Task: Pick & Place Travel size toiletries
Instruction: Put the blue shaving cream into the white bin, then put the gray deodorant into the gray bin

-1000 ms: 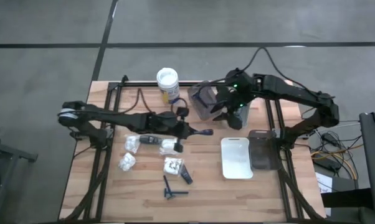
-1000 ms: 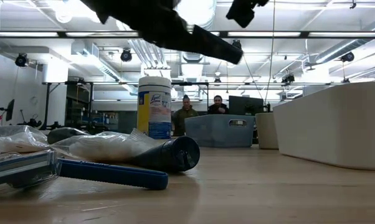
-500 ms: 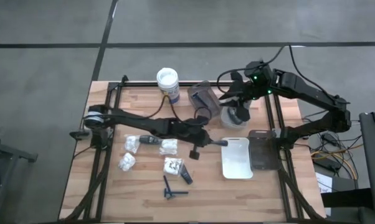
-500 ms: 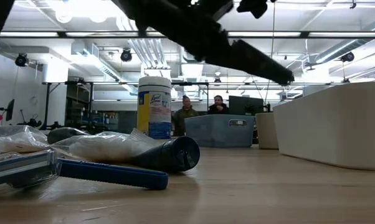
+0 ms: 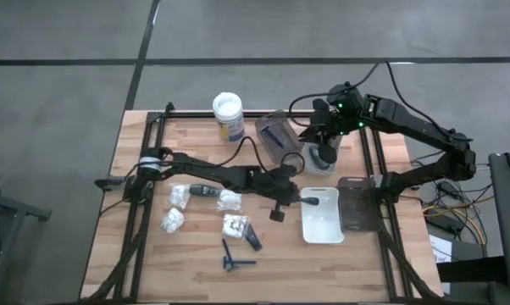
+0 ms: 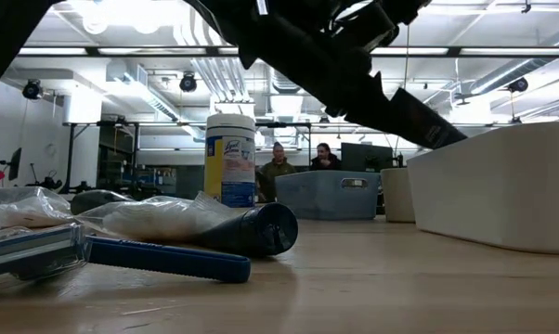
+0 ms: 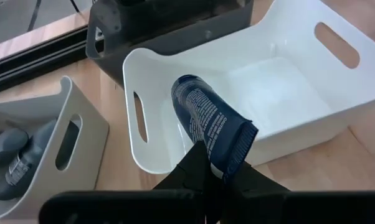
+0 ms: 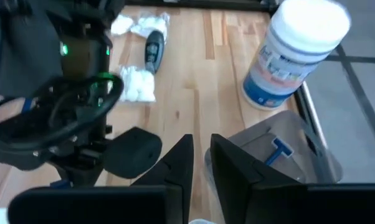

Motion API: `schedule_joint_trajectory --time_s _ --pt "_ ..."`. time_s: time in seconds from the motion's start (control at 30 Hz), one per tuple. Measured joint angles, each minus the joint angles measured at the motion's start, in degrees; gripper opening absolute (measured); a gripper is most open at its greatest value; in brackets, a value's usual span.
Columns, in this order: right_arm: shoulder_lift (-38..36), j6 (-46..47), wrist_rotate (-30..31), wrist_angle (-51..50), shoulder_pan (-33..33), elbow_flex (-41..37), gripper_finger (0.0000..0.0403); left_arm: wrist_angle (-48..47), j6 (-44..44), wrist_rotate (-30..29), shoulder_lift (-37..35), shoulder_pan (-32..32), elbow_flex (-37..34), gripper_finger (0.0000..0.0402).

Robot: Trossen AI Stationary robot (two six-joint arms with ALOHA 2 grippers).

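Observation:
My left gripper point(image 5: 299, 197) reaches across the table's middle and is shut on a small dark tube point(image 7: 206, 118), whose cap end points over the near wall of the white tray point(image 7: 287, 93). My right gripper point(image 5: 321, 154) hovers nearly shut over the grey tray point(image 5: 318, 163), which holds dark grey oval bottles point(image 7: 16, 158). A blue razor point(image 8: 276, 149) lies in the clear tray point(image 5: 276, 135). White lumpy packets point(image 5: 172, 220), a dark bottle point(image 5: 204, 191), a black tube point(image 5: 252, 241) and a blue razor point(image 5: 234, 258) lie flat on the wood at left. My left gripper pinches the tube's flat crimped end point(image 7: 237, 146) between its two fingers, coming from the table's left and slanting down. The tube is lifted clear and sticks out ahead of the fingers, tilted, with its round cap end point(image 7: 186, 87) over the white tray's rim.
A white-lidded tub point(image 5: 227, 114) stands at the far edge beside the clear tray. A dark grey tray point(image 5: 357, 207) sits right of the white tray point(image 5: 321, 224). Black frame rails point(image 5: 380, 169) run along the table's sides. People sit in the room behind point(image 6: 298, 167).
My left gripper has carried the tube from the table's middle toward the right and near edges, up to the white tray, staying shut on it. My right gripper has shifted slightly toward the right edge above the grey tray.

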Motion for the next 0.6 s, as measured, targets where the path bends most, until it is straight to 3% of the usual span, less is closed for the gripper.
schedule_joint_trajectory --time_s 0.27,0.6 --pt "0.02 -0.45 0.00 0.05 -0.03 -3.18 0.0039 -0.78 0.00 -0.02 -0.09 0.02 -0.02 0.0044" --pt "-0.07 -0.47 -0.02 0.13 -0.03 -3.04 0.0065 -1.24 0.67 -0.28 -0.13 0.02 -0.11 0.0091"
